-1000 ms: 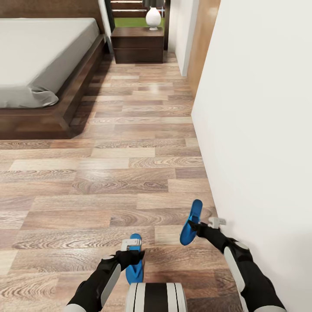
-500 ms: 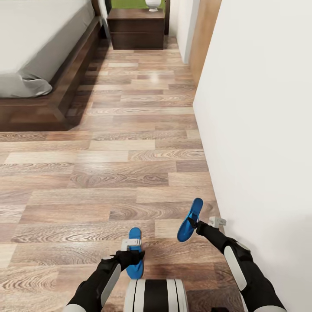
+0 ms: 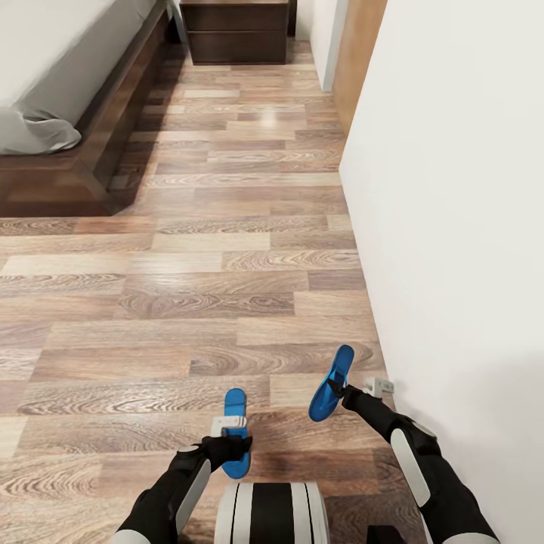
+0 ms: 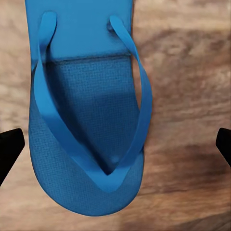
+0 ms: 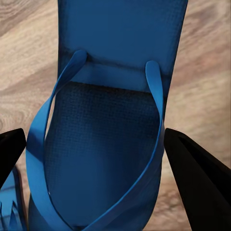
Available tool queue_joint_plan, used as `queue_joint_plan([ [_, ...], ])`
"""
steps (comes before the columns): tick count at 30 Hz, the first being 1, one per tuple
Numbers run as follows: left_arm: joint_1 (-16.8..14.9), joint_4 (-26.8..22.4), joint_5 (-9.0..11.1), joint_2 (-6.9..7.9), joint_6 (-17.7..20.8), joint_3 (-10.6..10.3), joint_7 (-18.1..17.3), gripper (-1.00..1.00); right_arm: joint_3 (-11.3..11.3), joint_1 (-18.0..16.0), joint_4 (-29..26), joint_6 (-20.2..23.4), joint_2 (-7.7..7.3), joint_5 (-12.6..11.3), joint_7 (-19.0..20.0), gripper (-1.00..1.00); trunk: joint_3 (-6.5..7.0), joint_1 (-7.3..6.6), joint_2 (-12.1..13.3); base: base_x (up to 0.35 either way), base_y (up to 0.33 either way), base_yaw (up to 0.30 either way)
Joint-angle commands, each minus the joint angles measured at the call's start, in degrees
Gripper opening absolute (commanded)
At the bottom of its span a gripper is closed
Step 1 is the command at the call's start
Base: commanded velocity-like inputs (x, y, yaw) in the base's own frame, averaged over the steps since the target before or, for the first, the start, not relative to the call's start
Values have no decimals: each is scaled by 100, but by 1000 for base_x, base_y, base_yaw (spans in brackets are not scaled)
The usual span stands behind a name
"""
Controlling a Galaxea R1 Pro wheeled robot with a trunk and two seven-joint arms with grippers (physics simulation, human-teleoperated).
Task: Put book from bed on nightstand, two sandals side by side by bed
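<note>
While the right gripper clamps a sandal, clamp the other with the left gripper, then drive far-left toward the bed. Set both sandals down parallel, just beside its frame.

Bedroom: bed; nightstand

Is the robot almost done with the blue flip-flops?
Not yet. Only one tool carries one: left tool is open over a flip-flop on the floor, right tool holds the other. The bed is up ahead across the floor. Placing both beside it is left; no book in sight.
</note>
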Motion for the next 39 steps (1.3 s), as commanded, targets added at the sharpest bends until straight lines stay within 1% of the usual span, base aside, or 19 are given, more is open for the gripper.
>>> queue_joint_plan([
  [1, 0, -8, 45, 1, 31, -3, 3, 100, -11, -1, -5, 46, 4, -51, 15, -100, -3, -1, -1, 0, 0, 0],
  [16, 0, -17, 49, 10, 29, 15, 2, 100, -11, -1, -5, 42, 9, -49, 15, -100, -3, -1, -1, 2, 0, 0],
  [22, 0, -11, 53, 10, 23, 14, -5, 100, -11, -1, -5, 46, 9, -45, 15, -100, -3, -1, -1, 158, 0, 0],
  [39, 0, -8, 54, 3, 22, 5, 0, 100, -6, -1, -5, 44, 9, -53, 15, -100, -3, -1, -1, 38, 0, 0],
])
